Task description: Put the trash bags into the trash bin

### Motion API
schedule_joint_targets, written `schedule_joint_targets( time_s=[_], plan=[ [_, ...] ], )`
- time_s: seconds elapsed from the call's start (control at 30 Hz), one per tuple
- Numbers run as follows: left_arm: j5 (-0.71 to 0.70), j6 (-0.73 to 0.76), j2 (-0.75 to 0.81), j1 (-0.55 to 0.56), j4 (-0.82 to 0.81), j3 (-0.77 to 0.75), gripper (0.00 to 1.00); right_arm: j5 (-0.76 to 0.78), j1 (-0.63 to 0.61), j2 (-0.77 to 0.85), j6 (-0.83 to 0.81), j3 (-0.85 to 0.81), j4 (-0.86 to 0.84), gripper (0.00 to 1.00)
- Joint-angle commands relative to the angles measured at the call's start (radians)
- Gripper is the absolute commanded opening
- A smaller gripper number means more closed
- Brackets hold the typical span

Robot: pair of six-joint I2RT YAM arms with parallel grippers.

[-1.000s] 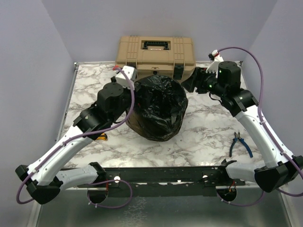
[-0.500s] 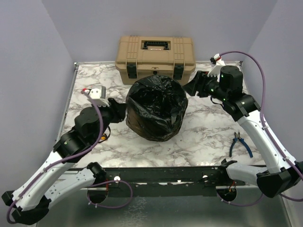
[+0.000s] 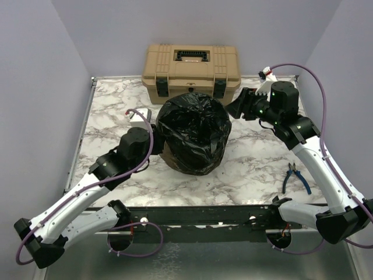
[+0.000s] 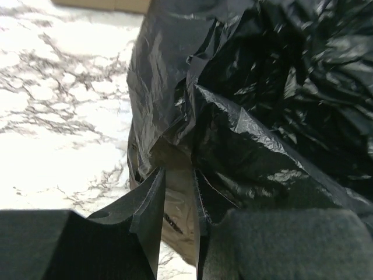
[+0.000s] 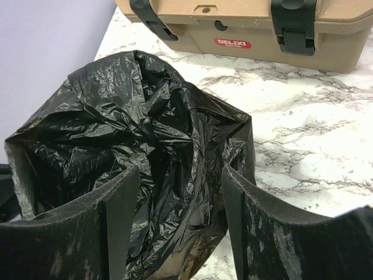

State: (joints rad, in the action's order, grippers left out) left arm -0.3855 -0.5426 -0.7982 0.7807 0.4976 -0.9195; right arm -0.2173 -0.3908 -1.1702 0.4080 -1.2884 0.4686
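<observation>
Though small, DELIXI toolbox label (image 5: 233, 43)

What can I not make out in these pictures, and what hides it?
1. What the trash bag wraps: every view, black film covers it.
2. Left jaws: top view, the left arm hides them; left wrist view, unclear whether they pinch the film.
3. Toolbox: right wrist view, top edge cuts it off.
4. Pliers: top view, too small for detail.
</observation>
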Motion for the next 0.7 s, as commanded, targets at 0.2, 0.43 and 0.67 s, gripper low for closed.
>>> schedule_joint_targets(
  time_s=[0.2,0.43,0.67],
  plan=[
    [0.028,-0.045,-0.04,-0.001,-0.096,0.103,0.25,-0.047,0.003,-0.003,0.023,0.038,-0.035,0.62],
    [0.044,-0.033,-0.06,-0.001,-0.143,0.158,0.31,-0.041,0.003,0.0,0.024,0.027,-0.035,0.62],
    [0.038,-0.037,-0.044,-0.001,-0.102,0.184,0.41,0.069,0.003,0.026,0.011,0.01,-0.006,0.65]
  ],
)
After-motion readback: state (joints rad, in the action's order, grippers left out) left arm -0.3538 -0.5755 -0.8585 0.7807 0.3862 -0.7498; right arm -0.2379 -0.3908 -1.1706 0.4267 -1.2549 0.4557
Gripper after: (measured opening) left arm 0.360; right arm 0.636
